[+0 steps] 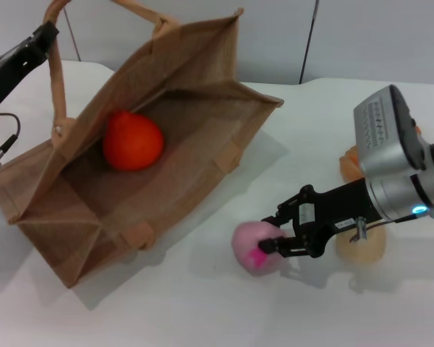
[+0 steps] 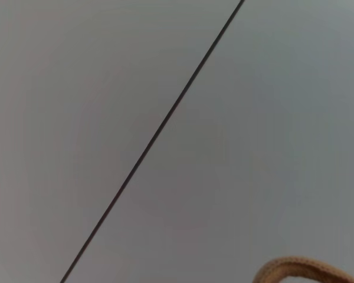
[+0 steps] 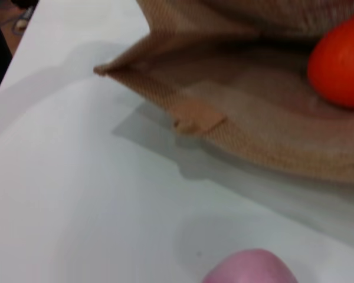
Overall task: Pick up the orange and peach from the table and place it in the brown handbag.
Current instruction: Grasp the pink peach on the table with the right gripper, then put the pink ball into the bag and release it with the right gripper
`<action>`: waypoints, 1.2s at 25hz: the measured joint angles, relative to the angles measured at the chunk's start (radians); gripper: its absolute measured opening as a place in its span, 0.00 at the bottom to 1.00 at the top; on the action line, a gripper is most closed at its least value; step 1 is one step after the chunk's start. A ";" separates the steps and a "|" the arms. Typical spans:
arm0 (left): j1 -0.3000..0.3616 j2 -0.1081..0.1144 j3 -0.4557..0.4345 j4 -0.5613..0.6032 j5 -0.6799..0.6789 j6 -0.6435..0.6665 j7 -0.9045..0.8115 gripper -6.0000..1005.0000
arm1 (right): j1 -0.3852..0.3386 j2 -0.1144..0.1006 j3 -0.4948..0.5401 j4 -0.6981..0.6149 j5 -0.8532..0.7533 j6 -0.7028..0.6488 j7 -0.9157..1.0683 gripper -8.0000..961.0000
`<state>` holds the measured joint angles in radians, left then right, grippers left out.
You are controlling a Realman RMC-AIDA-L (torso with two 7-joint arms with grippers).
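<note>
Lying on the white tabletop [image 1: 202, 303] just beside the brown handbag [image 1: 195, 108], the peach [image 1: 254, 247] is clasped by the right gripper [image 1: 273, 235], the orange [image 1: 132, 141] is seen inside the bag, and the left gripper [image 1: 47, 35] is raised at a handle, nearly closed on it

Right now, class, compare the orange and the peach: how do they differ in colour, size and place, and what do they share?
Colour: the orange is bright orange-red; the peach is pale pink with a magenta spot.
Size: the orange looks about as large as the peach.
Place: the orange lies inside the brown handbag; the peach sits on the table outside it, at the right gripper, whose jaws reach its side.
Shared: both are round fruits.
</note>
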<state>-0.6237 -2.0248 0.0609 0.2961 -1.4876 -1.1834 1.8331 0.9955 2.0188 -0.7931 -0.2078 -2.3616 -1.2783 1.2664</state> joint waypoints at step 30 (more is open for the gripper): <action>-0.110 -0.004 0.000 -0.026 0.153 -0.075 -0.014 0.12 | 0.068 0.012 -0.008 -0.048 0.259 -0.028 -0.129 0.32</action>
<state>-0.7335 -2.0284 0.0613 0.2703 -1.3347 -1.2587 1.8193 1.0632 2.0312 -0.8009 -0.2555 -2.1029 -1.3067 1.1376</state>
